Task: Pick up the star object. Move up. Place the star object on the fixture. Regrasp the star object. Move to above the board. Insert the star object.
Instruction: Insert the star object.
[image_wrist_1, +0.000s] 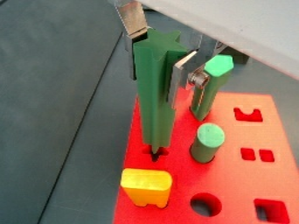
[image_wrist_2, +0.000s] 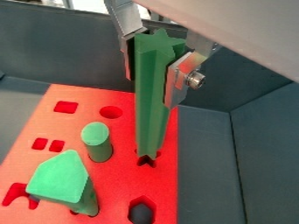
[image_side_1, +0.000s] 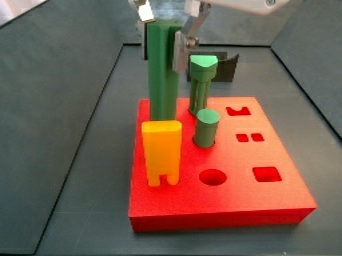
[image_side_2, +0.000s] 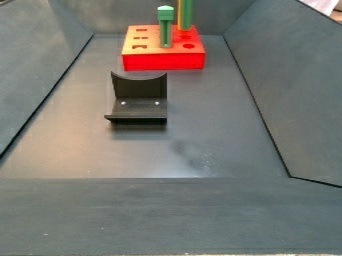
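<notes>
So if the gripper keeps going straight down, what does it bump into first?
The gripper points down at the board and is shut on the star object. The star's lower tip sits at a notched hole, so the star would probably slide in there first, then the fingers would reach the red top.

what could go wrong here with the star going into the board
The gripper holds the star upright, its lower end right at a hole in the board.
1. If its ridges don't line up with the hole, pushing down may jam it.
2. The pentagon peg stands close beside the jaws; they may bump it on the way down.
3. Letting go early could leave the star leaning.
</notes>
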